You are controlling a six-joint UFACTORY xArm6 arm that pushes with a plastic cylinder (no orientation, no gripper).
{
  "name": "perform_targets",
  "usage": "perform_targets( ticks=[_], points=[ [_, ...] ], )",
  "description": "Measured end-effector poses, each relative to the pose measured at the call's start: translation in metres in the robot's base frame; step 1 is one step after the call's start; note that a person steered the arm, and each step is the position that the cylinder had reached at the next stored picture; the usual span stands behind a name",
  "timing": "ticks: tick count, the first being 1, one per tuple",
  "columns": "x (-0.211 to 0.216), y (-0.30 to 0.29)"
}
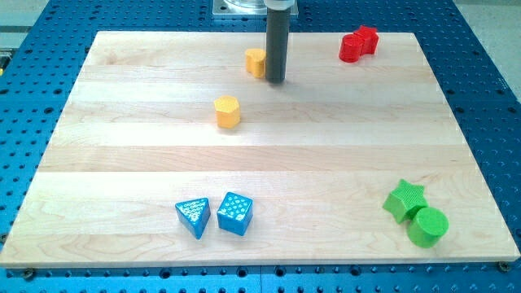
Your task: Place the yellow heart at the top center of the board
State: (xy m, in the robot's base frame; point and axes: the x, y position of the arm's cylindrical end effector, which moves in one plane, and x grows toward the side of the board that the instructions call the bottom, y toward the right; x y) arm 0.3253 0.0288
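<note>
Near the bench's (98, 179) top centre sits the yellow heart (256, 61), my tip (276, 80) just beside its right (no jaws on this rod); task looks nearly done

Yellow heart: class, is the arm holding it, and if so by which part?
Nothing is held. My tip stands just to the view's right of the yellow heart, beside its edge.

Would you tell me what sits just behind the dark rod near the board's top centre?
The yellow heart sits there, to the view's left of my tip. The rod covers its right edge, so contact cannot be confirmed. The yellow hexagon block lies apart, lower left.
</note>
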Motion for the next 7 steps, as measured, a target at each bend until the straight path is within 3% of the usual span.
perform_targets(
  ticks=[1,2,3,4,5,6,7],
  points=[
    [-0.004,-0.01],
    [-0.039,-0.002],
    [-0.038,-0.032],
    [0.004,-0.04],
    [-0.021,-0.059],
    [-0.044,-0.041],
    [0.007,-0.004]
  ],
)
